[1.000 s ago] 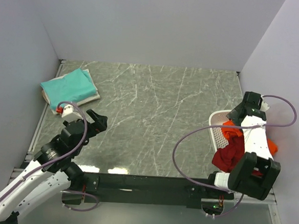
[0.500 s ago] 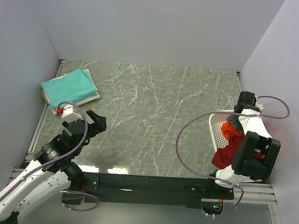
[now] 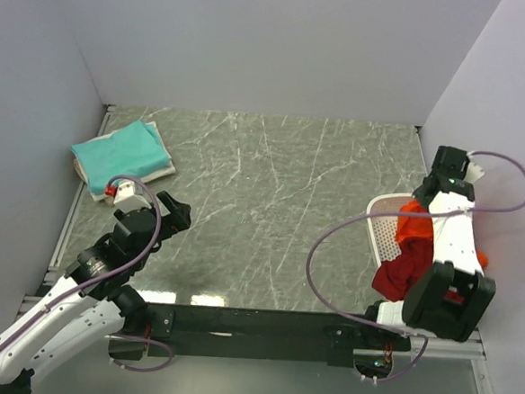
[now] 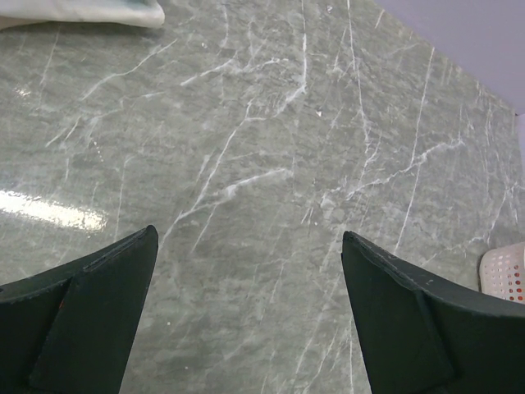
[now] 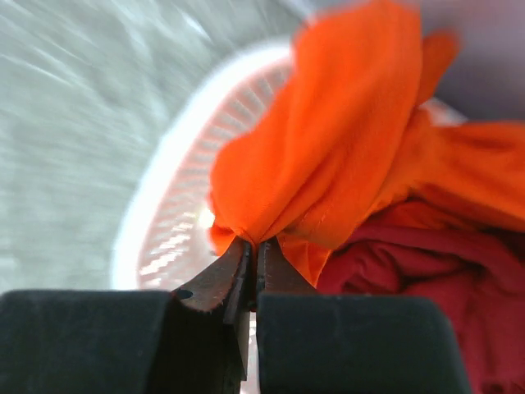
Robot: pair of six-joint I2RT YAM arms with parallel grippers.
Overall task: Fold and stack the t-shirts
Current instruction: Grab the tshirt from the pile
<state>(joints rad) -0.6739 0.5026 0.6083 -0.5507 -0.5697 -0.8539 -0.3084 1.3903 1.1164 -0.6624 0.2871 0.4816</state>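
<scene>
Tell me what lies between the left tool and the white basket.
Only bare marble table. In the top external view, nothing sits between the left tool and the basket.

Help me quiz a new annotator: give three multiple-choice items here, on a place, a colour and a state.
1. Where does the folded teal t-shirt lie?
A) far-left corner of the table
B) table centre
C) near-right edge

2. What colour cloth does the right hand grip?
A) cream
B) orange
C) teal

3. The left hand is:
A) shut on cloth
B) shut, empty
C) open, empty

Key: 1A, the top view shows it there; 2B, the orange t-shirt is pinched at its tips; 3C, its fingers are spread over bare table.
</scene>
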